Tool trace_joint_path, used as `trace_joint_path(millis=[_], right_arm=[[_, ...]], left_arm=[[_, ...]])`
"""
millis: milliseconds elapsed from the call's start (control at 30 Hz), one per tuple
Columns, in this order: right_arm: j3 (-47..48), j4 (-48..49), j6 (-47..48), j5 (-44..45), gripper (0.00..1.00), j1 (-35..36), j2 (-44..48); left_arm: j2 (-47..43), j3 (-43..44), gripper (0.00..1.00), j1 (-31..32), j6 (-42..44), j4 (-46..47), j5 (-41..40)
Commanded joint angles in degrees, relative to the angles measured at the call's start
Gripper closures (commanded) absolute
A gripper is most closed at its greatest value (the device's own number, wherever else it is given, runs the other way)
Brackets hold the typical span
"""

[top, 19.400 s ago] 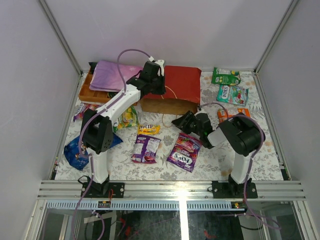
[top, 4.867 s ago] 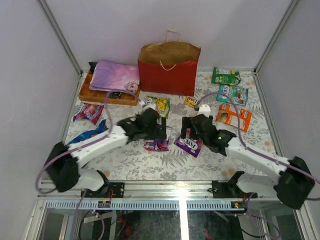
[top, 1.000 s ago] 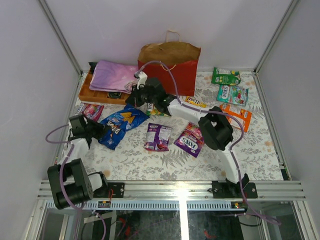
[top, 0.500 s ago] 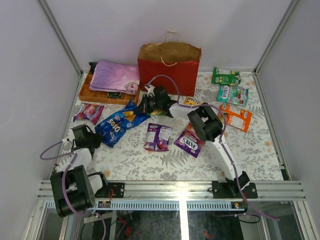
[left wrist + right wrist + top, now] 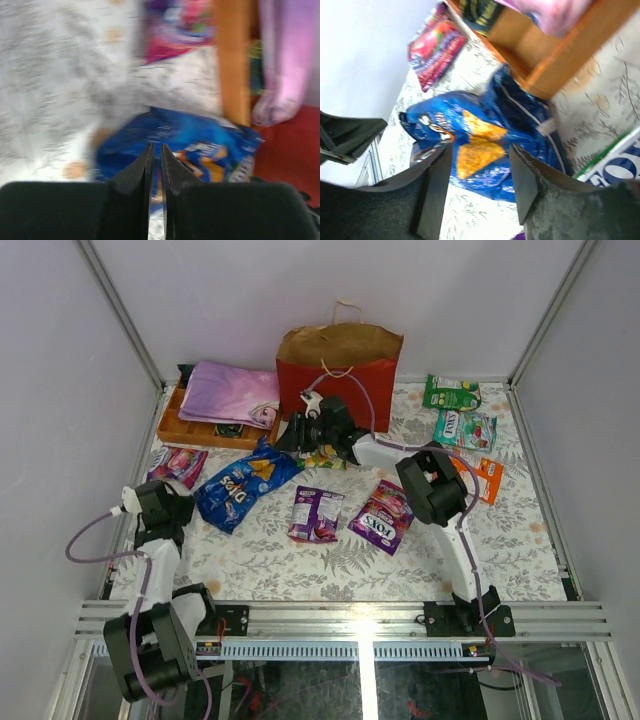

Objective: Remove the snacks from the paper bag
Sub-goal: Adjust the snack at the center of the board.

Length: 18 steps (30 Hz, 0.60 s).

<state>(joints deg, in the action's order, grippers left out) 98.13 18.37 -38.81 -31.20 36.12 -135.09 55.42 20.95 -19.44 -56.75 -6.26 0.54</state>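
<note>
Paper bag (image 5: 338, 390) stands far centre; snacks (image 5: 316, 513), Doritos bag (image 5: 236, 488) included, lie scattered nearer; right gripper (image 5: 477, 150) spread, empty; left gripper (image 5: 155, 147) pinched closed, empty; unloading seemingly near done; next: check bag interior.

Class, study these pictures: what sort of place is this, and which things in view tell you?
Most likely a robotics lab test cell, not a home: two white-and-black robot arms bolted to a silver metal rail, plain white enclosure walls, and staged props: a red paper carrier bag and glossy snack packets.

Glossy plastic Doritos bag (image 5: 245, 488), matt red paper bag (image 5: 360, 390) w/ kraft inside, wood tray (image 5: 185, 430), soft cloth (image 5: 225, 392).
</note>
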Motion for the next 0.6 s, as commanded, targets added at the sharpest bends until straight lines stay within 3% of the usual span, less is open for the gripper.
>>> trace_joint_path(millis=[0,100,200,300,567], right_arm=[[-0.8,2.7,4.7,2.2,0.47,2.6,9.5],[-0.4,1.2,7.4,4.8,0.72,4.9,9.7],[0.7,-0.3,8.5,6.7,0.85,6.3,7.3],[1.1,0.9,7.1,6.4,0.92,7.0,4.0],[-0.9,-0.9,7.5,6.1,0.99,9.2,-0.4]], left_arm=[[-4.4,8.5,0.91,3.6,2.9,-0.6,6.0],[-4.2,11.0,0.89,7.3,3.9,-1.2,8.7],[-1.9,8.9,0.88,10.7,3.6,2.8,10.9],[3.3,5.2,0.88,11.1,3.8,9.1,13.1],[15.2,0.8,0.93,7.5,5.1,22.5,8.7]])
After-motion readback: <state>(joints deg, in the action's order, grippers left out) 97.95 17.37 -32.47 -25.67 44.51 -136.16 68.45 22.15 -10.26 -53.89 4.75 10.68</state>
